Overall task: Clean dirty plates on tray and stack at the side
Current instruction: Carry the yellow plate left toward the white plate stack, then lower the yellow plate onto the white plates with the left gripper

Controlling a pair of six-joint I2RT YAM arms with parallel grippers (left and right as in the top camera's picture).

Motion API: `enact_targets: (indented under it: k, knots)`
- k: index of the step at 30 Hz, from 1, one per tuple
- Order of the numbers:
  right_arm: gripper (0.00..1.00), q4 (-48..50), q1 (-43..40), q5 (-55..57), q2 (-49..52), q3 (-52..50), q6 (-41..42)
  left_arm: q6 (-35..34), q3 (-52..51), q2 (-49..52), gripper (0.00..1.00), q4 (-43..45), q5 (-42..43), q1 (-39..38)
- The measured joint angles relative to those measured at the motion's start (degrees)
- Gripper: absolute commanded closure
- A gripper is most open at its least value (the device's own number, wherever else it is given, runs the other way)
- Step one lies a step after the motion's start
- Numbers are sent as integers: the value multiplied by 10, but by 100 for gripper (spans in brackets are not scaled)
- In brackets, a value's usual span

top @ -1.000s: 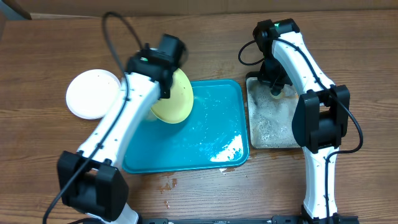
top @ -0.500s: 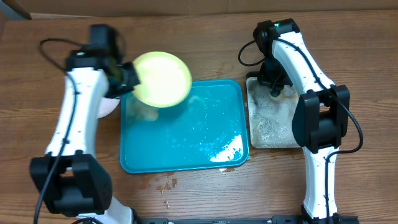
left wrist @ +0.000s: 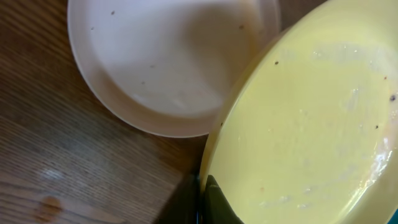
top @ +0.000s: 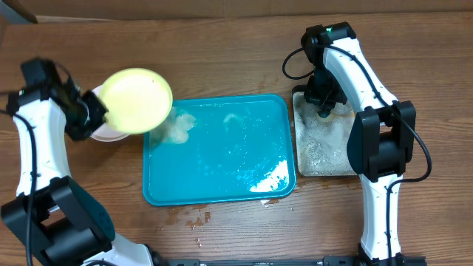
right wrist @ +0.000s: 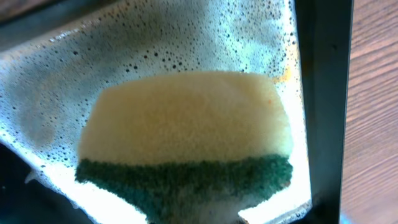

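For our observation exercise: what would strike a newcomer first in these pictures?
The pale yellow-green plate, held at its rim by the left gripper over a white plate, far left. Then the wet teal tray, centre, and the sponge in the foamy black tray, right.

One yellow-green plate (top: 137,100), one white plate (left wrist: 168,62), one teal tray (top: 222,185), one black tray (right wrist: 323,93), one sponge (right wrist: 186,124)

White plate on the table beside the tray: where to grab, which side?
Likely pinch the white plate by its raised rim, from the side away from the teal tray: it lies flat, and the yellow plate in the left gripper overhangs its tray side.
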Motion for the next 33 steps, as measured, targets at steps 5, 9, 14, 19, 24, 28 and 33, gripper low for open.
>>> enact_targets:
  k: [5, 9, 14, 19, 24, 28, 33]
  knots:
    - [96, -11, 0, -1, 0, 0, 0, 12, -84, 1, 95, 49, 15, 29]
    - [96, -19, 0, -1, 0, 0, -1, 18, -123, 2, 96, 76, 21, 46]
    - [96, -22, 0, -2, 0, 0, -6, 19, -135, 2, 96, 96, 33, 86]
    - [96, -24, 0, -4, 0, 0, -9, 19, -135, 2, 96, 121, 51, 137]
    - [96, -26, 0, -6, 0, 0, -11, 21, -135, 2, 96, 158, 56, 155]
    - [96, -31, 0, -5, 0, 0, -12, 21, -135, 2, 96, 181, 57, 146]
    - [96, -34, 0, -6, 0, 0, -13, 21, -135, 9, 96, 204, 57, 139]
